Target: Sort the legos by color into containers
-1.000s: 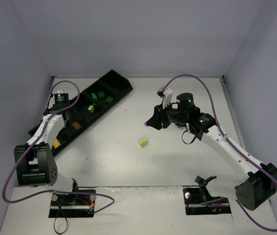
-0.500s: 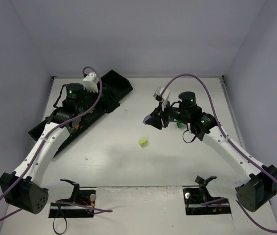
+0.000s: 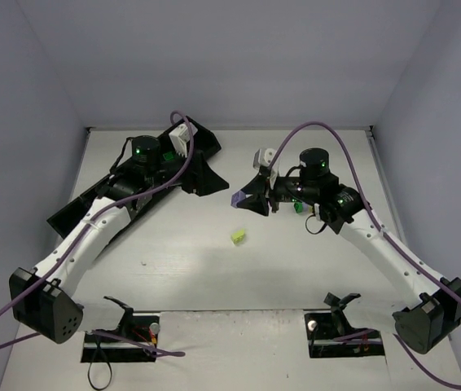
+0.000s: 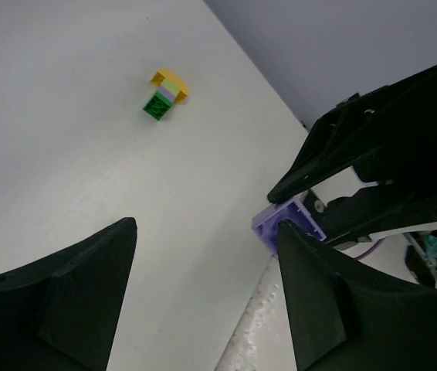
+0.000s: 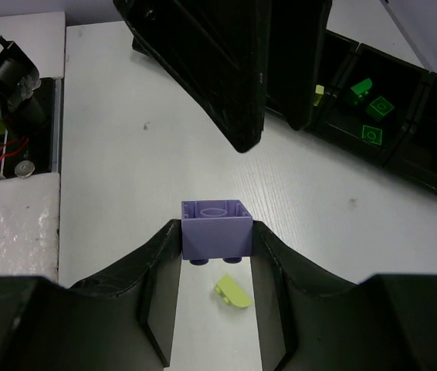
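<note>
The right gripper [image 3: 247, 198] is closed on a purple brick [image 5: 217, 229] and holds it by its two sides, above the white bench [image 3: 173, 269] and near the middle of it. In the right wrist view a plain side of the brick faces the camera.

The left gripper [image 4: 203, 263] has its fingers wide apart and nothing is between them. It hangs over the bench just beside the far end of the black tray [image 5: 427, 182] and points toward the right gripper; the two are near but do not touch.

A lime brick [image 3: 238, 237] lies alone on the bench, a little nearer to the arm bases than the purple brick.

A small stack of bricks [image 4: 164, 94], yellow, pale and green, stands on the bench on the other side of the right gripper, partly hidden by that arm in the top view.

The tray lies diagonally at the left side of the bench. Green bricks [image 5: 379, 106] lie in its compartments.
</note>
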Action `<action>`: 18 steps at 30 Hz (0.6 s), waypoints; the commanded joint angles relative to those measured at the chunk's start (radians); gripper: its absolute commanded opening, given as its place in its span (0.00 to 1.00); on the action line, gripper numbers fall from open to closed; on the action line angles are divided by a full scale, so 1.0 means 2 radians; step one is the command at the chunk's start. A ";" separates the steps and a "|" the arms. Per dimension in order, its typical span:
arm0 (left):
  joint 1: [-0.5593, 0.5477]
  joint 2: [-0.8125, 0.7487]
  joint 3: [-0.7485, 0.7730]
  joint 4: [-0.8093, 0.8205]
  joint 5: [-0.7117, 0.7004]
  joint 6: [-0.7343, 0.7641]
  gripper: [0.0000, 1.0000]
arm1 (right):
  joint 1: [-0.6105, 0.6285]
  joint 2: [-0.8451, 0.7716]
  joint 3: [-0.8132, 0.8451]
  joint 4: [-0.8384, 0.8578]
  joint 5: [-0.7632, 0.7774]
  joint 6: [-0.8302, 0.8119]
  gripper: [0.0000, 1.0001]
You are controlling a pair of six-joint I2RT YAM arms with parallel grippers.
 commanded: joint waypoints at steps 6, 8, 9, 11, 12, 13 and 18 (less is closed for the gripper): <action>-0.028 0.015 0.065 0.000 0.028 -0.096 0.68 | 0.024 -0.010 0.017 0.031 0.016 -0.054 0.06; -0.038 0.023 0.072 -0.024 0.017 -0.097 0.68 | 0.026 -0.008 0.017 0.030 0.024 -0.061 0.06; -0.041 0.025 0.075 -0.030 0.015 -0.097 0.68 | 0.027 -0.008 0.018 0.030 0.028 -0.063 0.06; -0.048 0.028 0.076 -0.043 0.006 -0.100 0.68 | 0.030 -0.005 0.019 0.029 0.045 -0.067 0.06; -0.049 0.028 0.075 -0.047 -0.005 -0.100 0.68 | 0.030 -0.005 0.019 0.029 0.052 -0.071 0.06; -0.051 0.030 0.074 -0.052 -0.013 -0.100 0.68 | 0.030 -0.005 0.020 0.029 0.058 -0.073 0.06; -0.058 0.041 0.072 -0.074 -0.041 -0.102 0.68 | 0.036 -0.002 0.021 0.028 0.072 -0.080 0.06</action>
